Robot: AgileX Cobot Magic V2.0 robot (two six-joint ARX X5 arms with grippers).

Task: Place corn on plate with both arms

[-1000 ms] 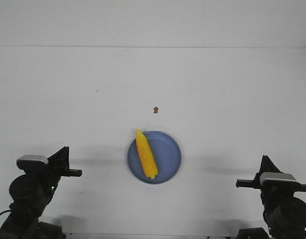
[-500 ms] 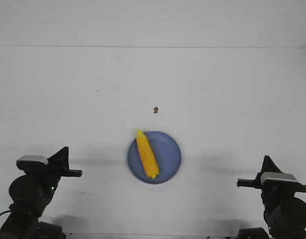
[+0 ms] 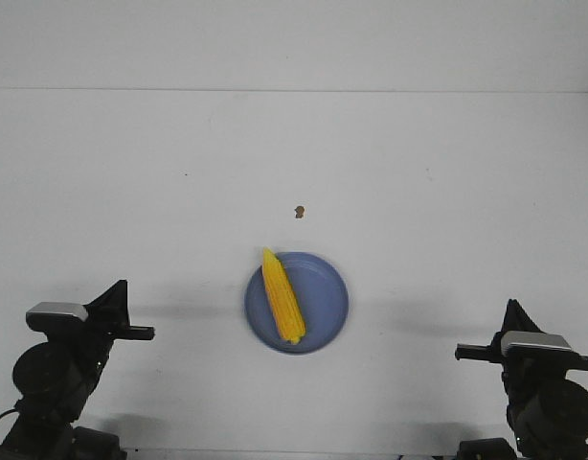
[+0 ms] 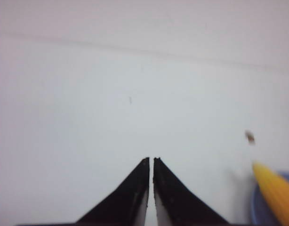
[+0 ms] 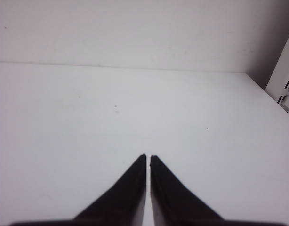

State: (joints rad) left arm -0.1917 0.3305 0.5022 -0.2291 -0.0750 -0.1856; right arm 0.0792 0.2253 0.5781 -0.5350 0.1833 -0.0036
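The corn (image 3: 282,296) is lying on the plate (image 3: 325,299), tip overhanging the rim; the left claw (image 4: 151,160) and the right claw (image 5: 148,157) are sitting pressed together, well apart from it.

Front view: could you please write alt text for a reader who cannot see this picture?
A yellow corn lies on a round blue plate near the middle of a white table, its pointed tip reaching the plate's far rim. The left gripper and right gripper sit at the near corners, away from the plate.
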